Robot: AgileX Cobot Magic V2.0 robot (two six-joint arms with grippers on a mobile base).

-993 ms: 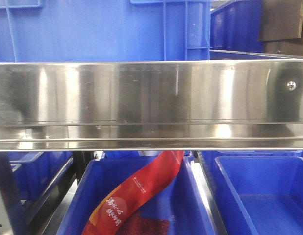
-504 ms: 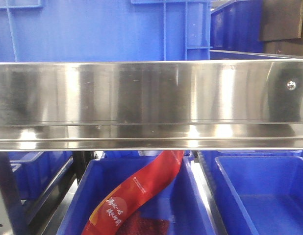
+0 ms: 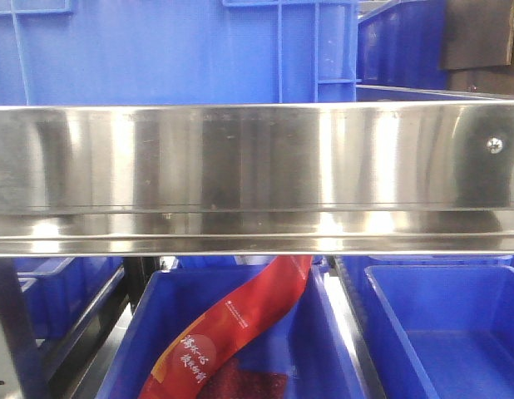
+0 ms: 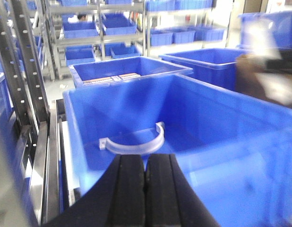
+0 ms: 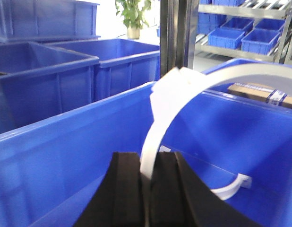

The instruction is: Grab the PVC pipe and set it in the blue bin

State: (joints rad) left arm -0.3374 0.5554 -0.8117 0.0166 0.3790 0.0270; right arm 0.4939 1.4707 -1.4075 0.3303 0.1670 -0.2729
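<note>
Right end effector is pinching a white curved PVC pipe between its pads, held above the blue bin. Left end effector is pressed together with nothing in it (hovering at the bin's near wall). Further in, 1 more curved piece lies on the bin floor.

A steel shelf rail is spanning the view from edge to edge. Below it, a red banner is lying draped in a blue bin; a second blue bin is sitting just beside it.
</note>
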